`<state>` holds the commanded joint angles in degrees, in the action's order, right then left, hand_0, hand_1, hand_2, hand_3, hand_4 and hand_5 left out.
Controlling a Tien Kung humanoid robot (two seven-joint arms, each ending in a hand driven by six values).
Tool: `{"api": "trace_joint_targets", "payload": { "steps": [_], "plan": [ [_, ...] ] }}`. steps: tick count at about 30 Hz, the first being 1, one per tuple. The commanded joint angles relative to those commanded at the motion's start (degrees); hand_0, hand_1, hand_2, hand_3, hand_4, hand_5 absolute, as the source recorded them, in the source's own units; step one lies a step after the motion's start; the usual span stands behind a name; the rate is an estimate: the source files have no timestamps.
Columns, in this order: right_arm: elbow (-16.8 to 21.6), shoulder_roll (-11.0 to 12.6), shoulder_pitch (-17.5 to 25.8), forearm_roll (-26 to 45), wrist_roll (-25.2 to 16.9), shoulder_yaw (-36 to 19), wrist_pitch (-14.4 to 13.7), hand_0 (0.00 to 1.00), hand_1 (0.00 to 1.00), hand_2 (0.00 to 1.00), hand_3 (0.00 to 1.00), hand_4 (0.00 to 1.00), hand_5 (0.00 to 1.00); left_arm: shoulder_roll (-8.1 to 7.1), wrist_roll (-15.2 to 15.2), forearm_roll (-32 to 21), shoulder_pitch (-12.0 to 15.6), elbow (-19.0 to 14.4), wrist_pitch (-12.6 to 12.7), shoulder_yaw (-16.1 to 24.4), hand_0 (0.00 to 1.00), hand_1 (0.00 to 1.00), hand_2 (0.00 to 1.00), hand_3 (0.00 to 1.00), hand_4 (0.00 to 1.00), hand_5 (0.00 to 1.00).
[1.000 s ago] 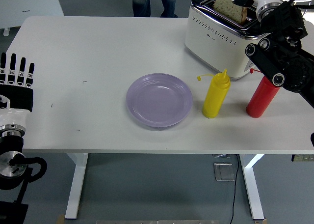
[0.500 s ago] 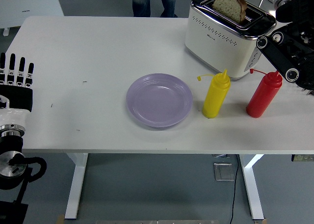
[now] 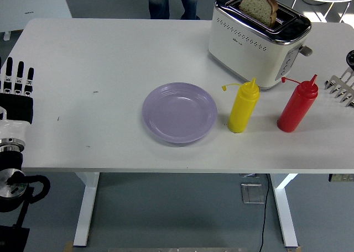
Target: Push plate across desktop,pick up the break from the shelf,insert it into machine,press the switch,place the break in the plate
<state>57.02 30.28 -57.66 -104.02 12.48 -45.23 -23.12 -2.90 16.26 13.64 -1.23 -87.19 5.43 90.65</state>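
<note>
A slice of bread point(image 3: 259, 6) stands upright in the slot of the white toaster point(image 3: 251, 42) at the back right, its top sticking out. The toaster's lever point(image 3: 306, 50) shows on its right end. A purple plate point(image 3: 180, 113) lies empty at the table's middle. My left hand point(image 3: 16, 78) rests at the left edge, fingers straight and spread, holding nothing. My right hand is out of the picture; only a small dark piece point(image 3: 350, 57) shows at the right edge.
A yellow squeeze bottle point(image 3: 243, 106) and a red one point(image 3: 297, 104) stand to the right of the plate, in front of the toaster. A metal rack point(image 3: 342, 87) pokes in at the right edge. A person's legs point(image 3: 172, 0) show beyond the table's far side.
My right arm has drawn back from the toaster's top and left the picture to the right, uncovering the red bottle and the rack. The bread stays in the slot.
</note>
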Motion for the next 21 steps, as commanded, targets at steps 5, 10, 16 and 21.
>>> {"api": "trace_joint_targets", "payload": {
  "steps": [5, 10, 16, 21],
  "plan": [
    [0.6, 3.5, 2.9, -0.7, -4.5, -1.3, 4.2, 0.198, 0.159, 0.238, 0.548, 0.470, 0.002, 0.01, 0.0, 0.1, 0.0, 0.0, 0.0, 0.1, 0.885, 0.890, 0.880, 0.779, 0.545, 0.998],
    [1.4, 5.9, 5.8, -2.1, -7.2, -0.6, 7.2, 0.186, 0.150, 0.230, 0.534, 0.489, 0.002, 0.07, 0.0, 0.1, 0.1, 0.0, 0.1, 0.2, 0.885, 0.890, 0.880, 0.779, 0.545, 0.998],
    [2.3, 7.1, 8.4, -2.3, -8.3, -0.4, 9.2, 0.185, 0.150, 0.228, 0.523, 0.485, 0.002, 0.11, 0.0, 0.1, 0.1, 0.0, 0.1, 0.1, 0.885, 0.890, 0.880, 0.779, 0.544, 0.998],
    [1.7, 7.1, 9.1, -1.2, -8.9, 1.2, 10.4, 0.187, 0.149, 0.228, 0.520, 0.470, 0.002, 0.13, 0.0, 0.1, 0.0, 0.0, 0.1, 0.2, 0.885, 0.890, 0.880, 0.778, 0.544, 0.998]
  ]
}}
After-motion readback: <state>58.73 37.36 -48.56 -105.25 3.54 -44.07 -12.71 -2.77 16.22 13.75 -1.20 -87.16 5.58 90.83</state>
